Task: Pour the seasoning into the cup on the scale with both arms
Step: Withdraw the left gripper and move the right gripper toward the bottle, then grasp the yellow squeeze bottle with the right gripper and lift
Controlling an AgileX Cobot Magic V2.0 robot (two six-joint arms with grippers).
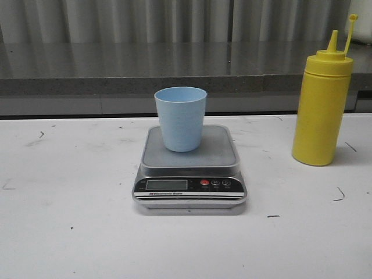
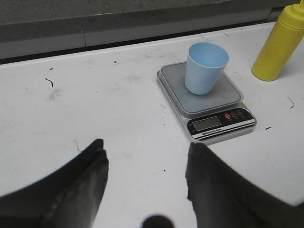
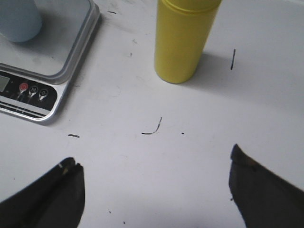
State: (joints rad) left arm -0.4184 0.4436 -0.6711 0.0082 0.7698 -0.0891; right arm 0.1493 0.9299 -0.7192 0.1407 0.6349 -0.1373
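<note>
The pale blue cup [image 1: 180,118] stands upright on the steel platform of the silver scale [image 1: 152,148] at the table's middle. The tall yellow seasoning bottle [image 1: 321,108] stands upright to the right of the scale, its cap hanging off the nozzle. Neither arm shows in the front view. In the left wrist view the cup [image 2: 204,68], scale [image 2: 172,77] and bottle [image 2: 279,45] lie well beyond my open left gripper [image 2: 147,149]. My right gripper [image 3: 152,160] is open over bare table, short of the bottle [image 3: 183,38] and the scale [image 3: 78,53]. The cup [image 3: 19,19] is cut off at that frame's edge.
The white table [image 1: 70,192] carries small dark scuff marks. A grey ledge [image 1: 116,67] and ribbed wall run along the back edge. Bare table lies to the left of the scale and in front of it.
</note>
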